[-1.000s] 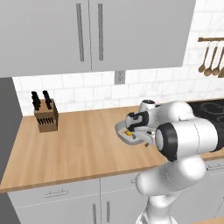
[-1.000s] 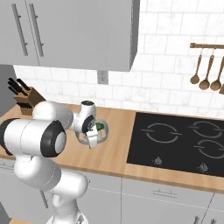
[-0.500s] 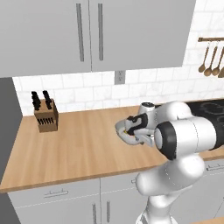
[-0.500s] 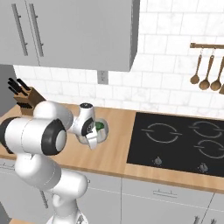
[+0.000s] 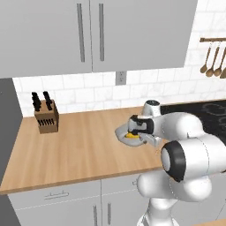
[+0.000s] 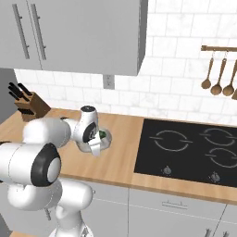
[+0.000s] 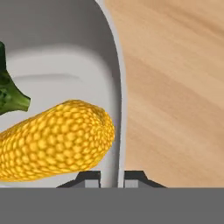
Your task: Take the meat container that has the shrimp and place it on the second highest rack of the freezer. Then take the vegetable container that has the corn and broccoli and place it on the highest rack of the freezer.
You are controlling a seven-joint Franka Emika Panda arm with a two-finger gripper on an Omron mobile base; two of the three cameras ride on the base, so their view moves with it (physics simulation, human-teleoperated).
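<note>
Now the jaws have closed from wide open onto the rim of the vegetable container (image 7: 114, 65) on the desk (image 5: 75, 145), corn (image 7: 52, 140) inside, so lifting toward the freezer looks next.

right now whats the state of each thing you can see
hand: shut on the vegetable container's rim, one fingertip on each side of the wall
vegetable container: on the counter, upright
corn: lying in the container
broccoli: in the container beside the corn
upper cabinets: doors closed
</note>
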